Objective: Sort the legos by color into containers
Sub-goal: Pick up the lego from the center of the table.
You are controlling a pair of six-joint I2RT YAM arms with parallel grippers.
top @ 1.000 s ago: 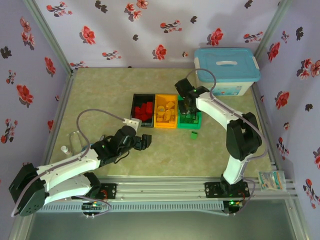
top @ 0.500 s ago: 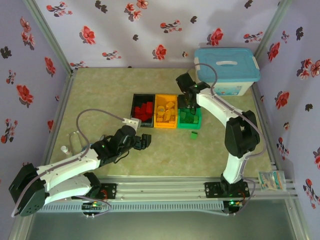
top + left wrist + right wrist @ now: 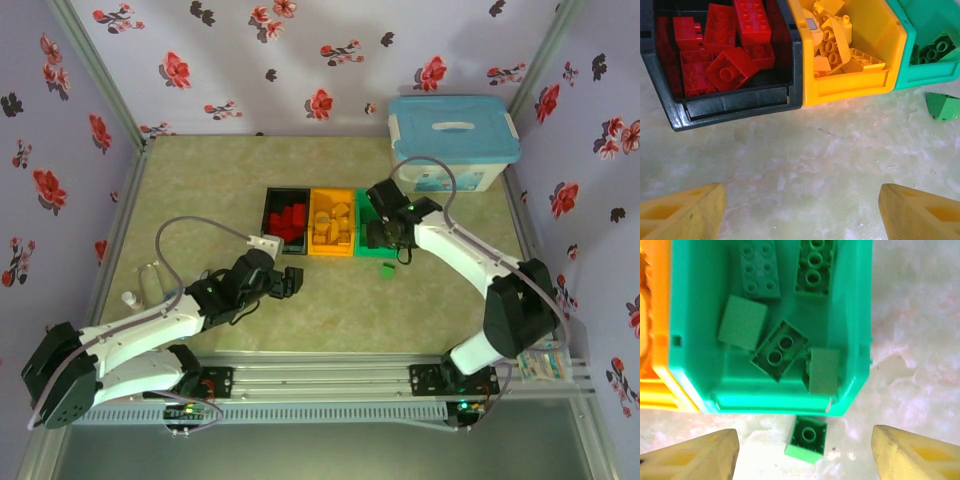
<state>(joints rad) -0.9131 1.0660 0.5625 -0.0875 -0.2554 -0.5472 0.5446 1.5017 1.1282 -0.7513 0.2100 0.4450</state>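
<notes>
Three bins stand side by side. Red legos [image 3: 725,47] fill the black bin [image 3: 272,222] [image 3: 730,105], and yellow legos [image 3: 832,42] fill the orange bin [image 3: 333,246] [image 3: 850,87]. Several green legos [image 3: 777,350] lie in the green bin [image 3: 372,251] [image 3: 927,80] [image 3: 695,325]. One loose green lego [image 3: 387,270] [image 3: 943,105] [image 3: 807,437] sits on the table just in front of that bin. My right gripper [image 3: 386,250] [image 3: 805,455] hangs open and empty over the bin's near end and the loose lego. My left gripper [image 3: 293,283] [image 3: 800,215] is open and empty over bare table in front of the black bin.
A white tub with a light-blue lid [image 3: 455,140] stands at the back right, close behind the right arm. Small clear items [image 3: 135,295] lie by the left table edge. Flowered walls close in three sides.
My right gripper has opened and pulled back from over the green bin's far part to its near end. The left arm has stayed put.
</notes>
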